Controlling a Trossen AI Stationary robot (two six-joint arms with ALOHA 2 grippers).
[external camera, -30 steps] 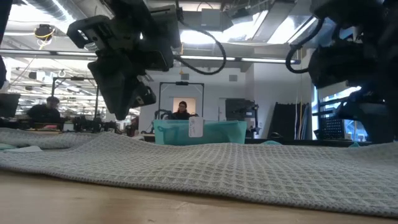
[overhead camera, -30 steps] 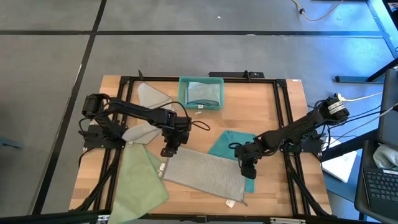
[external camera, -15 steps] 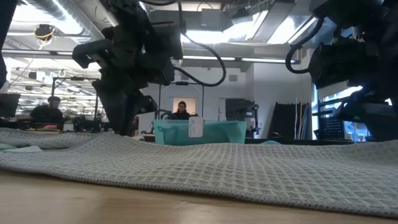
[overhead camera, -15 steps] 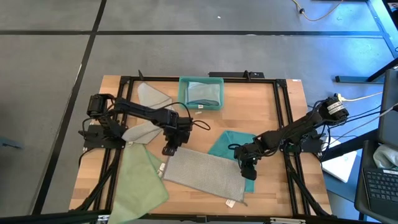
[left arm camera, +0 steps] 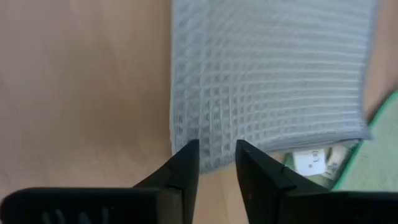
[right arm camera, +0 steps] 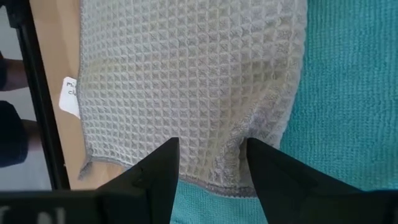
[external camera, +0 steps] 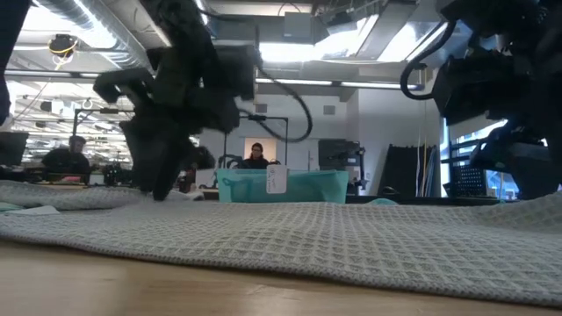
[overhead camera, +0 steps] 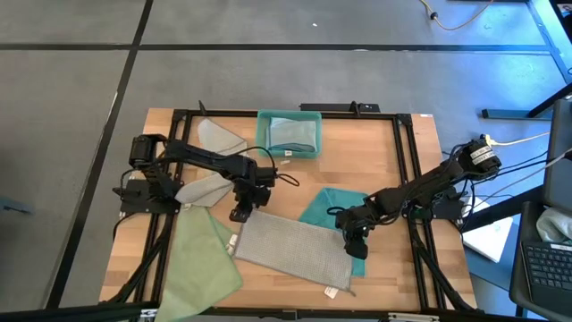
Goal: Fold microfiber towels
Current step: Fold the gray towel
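Lying flat mid-table, half-folded: light grey waffle-weave microfiber towel (overhead camera: 290, 249), overlapping a teal cloth (overhead camera: 329, 207). Looking soft, floppy and light, so probably best pinching right at the corners. Hovering over opposite ends with fingers apart, nothing clamped: left gripper (left arm camera: 216, 163), right gripper (right arm camera: 211, 160). Sitting behind: rigid teal plastic bin (overhead camera: 289, 134)

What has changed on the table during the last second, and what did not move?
The left gripper has come down to the corner of the grey towel, its fingers open astride the edge. No grip shows yet. The right gripper stayed open over the towel's other end; the teal towel, green towel and bin did not move.
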